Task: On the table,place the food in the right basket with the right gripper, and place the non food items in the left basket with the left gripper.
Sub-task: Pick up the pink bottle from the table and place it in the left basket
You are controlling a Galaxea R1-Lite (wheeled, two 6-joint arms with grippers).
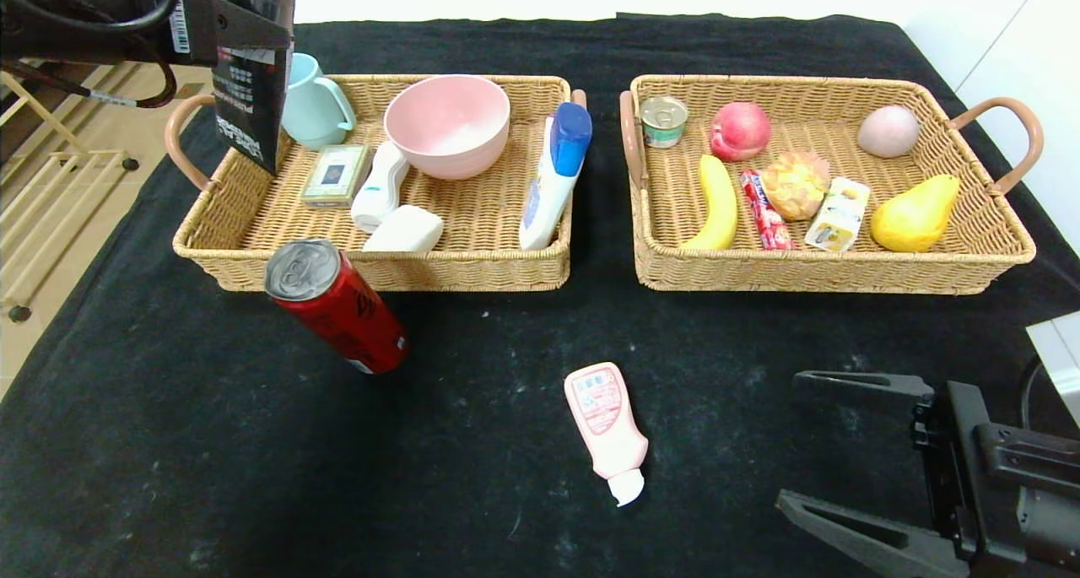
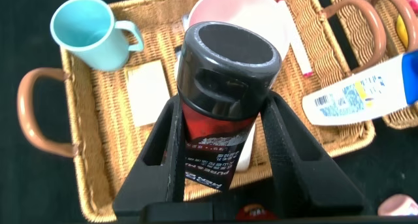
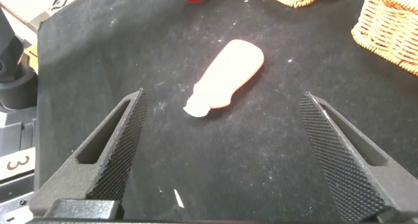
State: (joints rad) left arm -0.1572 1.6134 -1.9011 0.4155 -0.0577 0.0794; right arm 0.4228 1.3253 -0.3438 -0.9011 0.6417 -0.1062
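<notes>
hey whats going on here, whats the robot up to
The robot is sorting items into two wicker baskets. Its left gripper is shut on a black tube with a red band, holding it above the left basket, which already holds non-food things. The right basket already holds food, including the pear and juice carton. The right gripper hangs open near the pink squeeze bottle. That bottle and the red drink can are on the table.

Red can (image 1: pixel 337 304) (silver top), pink squeeze bottle (image 1: pixel 607 419) with white cap, tan baskets (image 1: pixel 472 266) on lint-flecked black table (image 1: pixel 211 443).
</notes>
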